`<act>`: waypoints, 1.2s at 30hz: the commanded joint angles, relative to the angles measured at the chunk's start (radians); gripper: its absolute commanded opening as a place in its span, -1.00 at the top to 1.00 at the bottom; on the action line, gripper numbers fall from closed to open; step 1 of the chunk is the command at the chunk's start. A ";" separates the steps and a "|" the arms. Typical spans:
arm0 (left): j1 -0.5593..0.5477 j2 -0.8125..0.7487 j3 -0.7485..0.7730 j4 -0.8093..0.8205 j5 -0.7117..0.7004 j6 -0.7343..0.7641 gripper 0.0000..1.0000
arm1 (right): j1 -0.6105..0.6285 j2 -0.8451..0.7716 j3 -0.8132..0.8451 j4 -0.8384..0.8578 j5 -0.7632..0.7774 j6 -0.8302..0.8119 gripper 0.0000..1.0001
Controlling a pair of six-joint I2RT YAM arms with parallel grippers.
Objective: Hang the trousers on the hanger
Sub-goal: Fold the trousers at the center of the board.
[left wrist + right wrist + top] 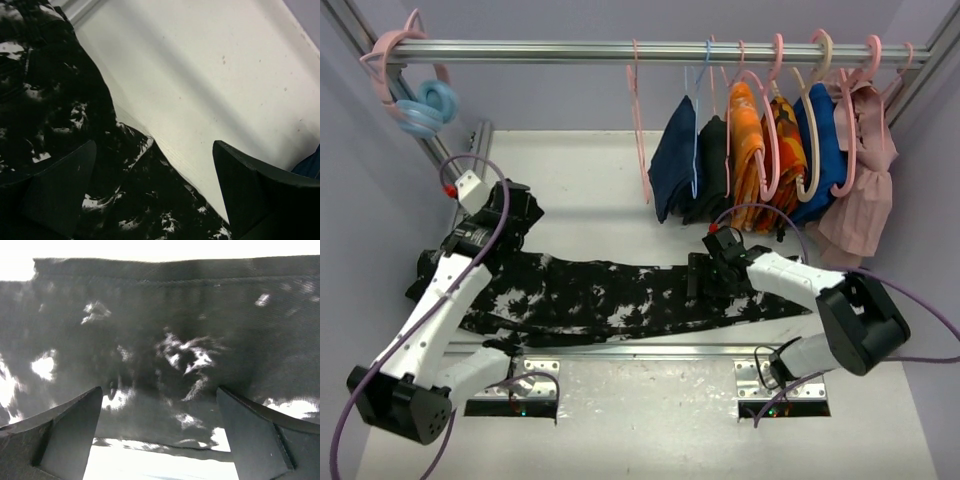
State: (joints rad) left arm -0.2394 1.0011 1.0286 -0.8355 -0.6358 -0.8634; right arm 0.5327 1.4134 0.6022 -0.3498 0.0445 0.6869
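Observation:
The trousers (590, 295), black with white splatter marks, lie spread flat across the white table between the two arms. My left gripper (520, 228) hovers over their left end, open. In the left wrist view its fingers (65, 190) stand wide apart above the trousers (50, 100), with nothing between them. My right gripper (700, 272) is low over the right end, also open. In the right wrist view it (159, 390) straddles the fabric (200, 315) near its edge. The hanger (641, 130), thin and pink, hangs empty on the rail left of the clothes.
The metal rail (550, 48) runs across the back. On its right hang a navy garment (675, 150), a black one (712, 165), orange (748, 140), blue (817, 140) and pink (865, 160) clothes. Pink and blue headphones hang at the rail's left end. A metal bar (620, 350) edges the table front.

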 commanded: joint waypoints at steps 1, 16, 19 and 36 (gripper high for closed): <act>0.008 0.080 0.021 -0.005 -0.001 -0.057 -1.00 | -0.014 0.158 0.013 -0.106 0.206 0.180 -0.98; 0.009 0.100 -0.022 -0.072 -0.127 -0.194 -1.00 | -0.511 -0.410 -0.186 -0.205 0.203 0.225 -0.98; 0.009 0.101 -0.057 -0.048 -0.121 -0.194 -1.00 | -0.528 -0.426 -0.144 -0.251 0.213 0.154 -0.98; -0.261 0.253 -0.247 0.359 0.348 -0.097 -1.00 | 0.166 -0.054 0.061 0.049 0.086 0.044 -0.83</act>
State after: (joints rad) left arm -0.4469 1.1609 0.7918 -0.5730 -0.3395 -0.9199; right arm 0.6420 1.1945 0.5904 -0.3512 0.0755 0.7248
